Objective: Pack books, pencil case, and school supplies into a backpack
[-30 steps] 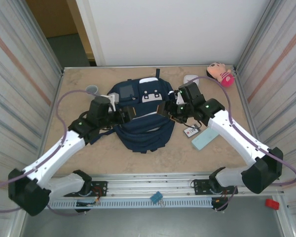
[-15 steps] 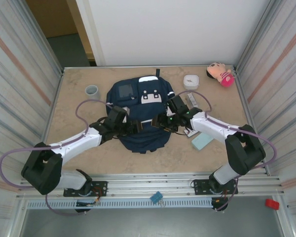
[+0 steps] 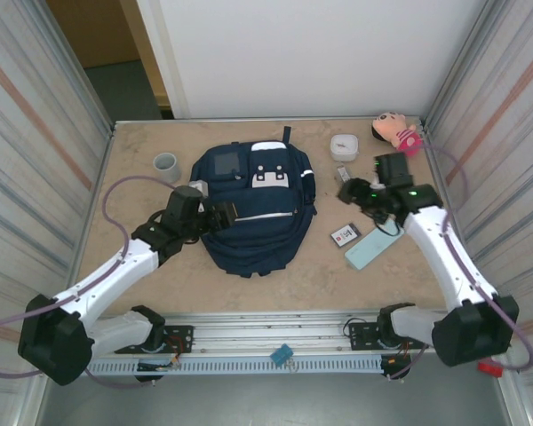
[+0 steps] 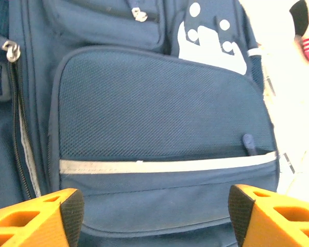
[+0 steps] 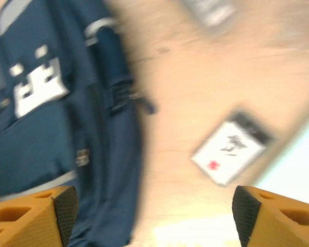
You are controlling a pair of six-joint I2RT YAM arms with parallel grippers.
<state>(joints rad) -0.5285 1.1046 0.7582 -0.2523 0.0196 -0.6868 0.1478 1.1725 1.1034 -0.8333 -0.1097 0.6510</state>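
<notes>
Navy backpack (image 3: 253, 209) sits mid-counter (image 3: 142, 142). Right gripper (image 3: 351, 193) has pulled off it in the last half second and swung right. Its jaws are wide apart and empty, near the white packet (image 3: 344, 234) and teal pencil case (image 3: 369, 250), both on the counter right of the bag. Left gripper (image 3: 224, 216) has backed to the bag's left edge, jaws apart, holding nothing. We judge the supplies get picked next. Packet's red and black marks are too blurred to read; 0 legible words on the bag's white patches.
</notes>
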